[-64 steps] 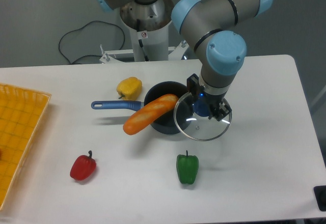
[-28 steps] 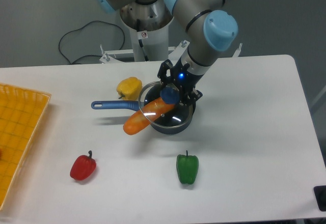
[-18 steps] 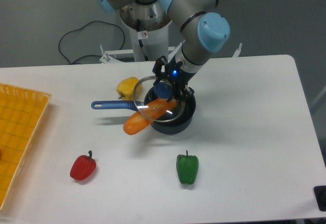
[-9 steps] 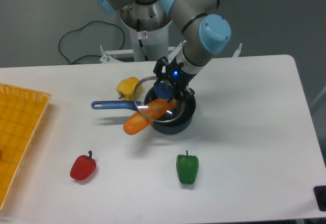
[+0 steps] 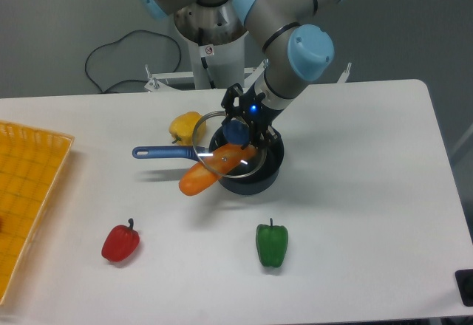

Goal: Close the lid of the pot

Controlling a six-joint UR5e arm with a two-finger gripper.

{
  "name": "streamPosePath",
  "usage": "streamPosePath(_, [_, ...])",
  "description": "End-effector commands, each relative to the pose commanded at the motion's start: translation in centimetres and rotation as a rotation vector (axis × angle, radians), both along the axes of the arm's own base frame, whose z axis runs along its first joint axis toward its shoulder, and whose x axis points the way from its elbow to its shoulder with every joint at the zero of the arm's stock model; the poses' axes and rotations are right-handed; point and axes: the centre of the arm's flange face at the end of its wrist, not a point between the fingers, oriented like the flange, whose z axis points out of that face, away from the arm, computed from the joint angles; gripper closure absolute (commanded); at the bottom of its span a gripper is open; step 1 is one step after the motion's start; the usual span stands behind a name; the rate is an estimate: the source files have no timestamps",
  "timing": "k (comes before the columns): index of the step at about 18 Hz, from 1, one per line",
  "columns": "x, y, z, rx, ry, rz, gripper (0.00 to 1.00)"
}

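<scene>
Camera view: the pot (image 5: 255, 173) sits at the frame's centre on the white tabletop (image 5: 369, 192), wide bare surface to its right. The pincer (image 5: 240, 129) is clamped on the blue knob of the lid (image 5: 225, 148), held tilted over the pot's left rim. An orange baguette-like thing (image 5: 211, 168) juts out of the pot (blocking a flat seat). Yellow pepper (image 5: 187, 126), red pepper (image 5: 120, 242) and green pepper (image 5: 272, 244) lie around; a yellow tray (image 5: 29, 192) fills the left edge.
</scene>
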Motion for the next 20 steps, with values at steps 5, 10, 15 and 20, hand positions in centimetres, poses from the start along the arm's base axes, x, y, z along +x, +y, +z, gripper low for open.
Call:
streamPosePath(5, [-0.31,-0.1,0.12,0.002,0.004,0.0,0.66])
streamPosePath(10, [-0.57,-0.16,0.23,0.014,0.013,-0.027,0.66])
streamPosePath(15, [-0.81,0.05,-0.44,0.001,0.007,-0.034,0.66])
streamPosePath(20, [-0.94,-0.07,-0.68,-0.022,0.016,-0.044,0.66])
